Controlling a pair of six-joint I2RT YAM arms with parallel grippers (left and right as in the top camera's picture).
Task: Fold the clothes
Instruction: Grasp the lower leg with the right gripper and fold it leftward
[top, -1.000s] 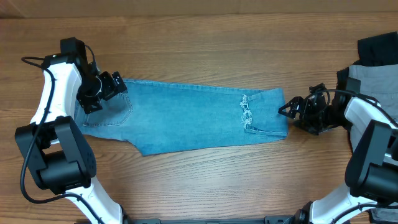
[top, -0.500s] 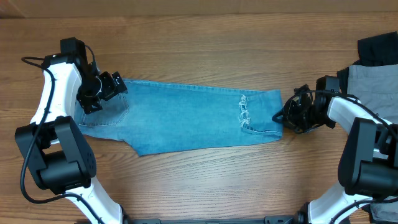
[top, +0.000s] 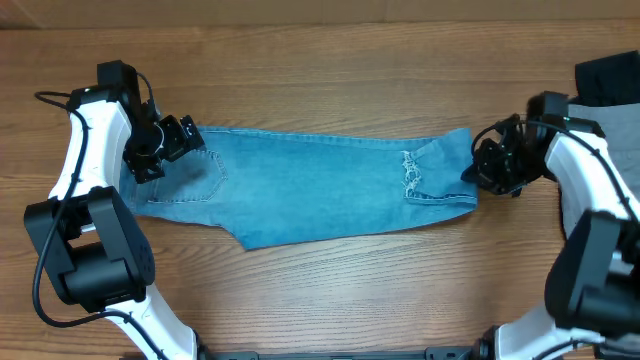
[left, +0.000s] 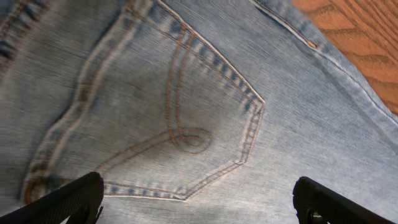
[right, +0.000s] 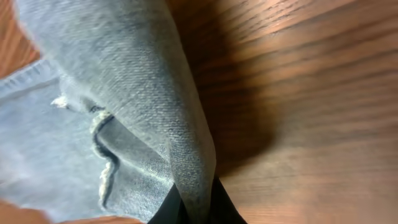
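Across the middle of the desk (top: 320, 70), the jeans (top: 310, 190) lie lengthwise, waistband toward the left edge. The right gripper (top: 488, 165) clamps the raised hem near the right edge, probably to fold it over. The left gripper (top: 168, 145), jaws spread, stands above the back pocket (left: 180, 118).

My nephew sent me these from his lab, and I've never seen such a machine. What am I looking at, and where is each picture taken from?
These are two robot arms at a wooden table, each ending in a two-finger pincer. The wide picture looks down from above; the two close-ups come from cameras on the wrists. Blue jeans lie spread on the table. The right pincer pinches the leg end, raised off the wood. The left pincer is open over a back pocket. Grey trousers and a black garment sit at the right edge.
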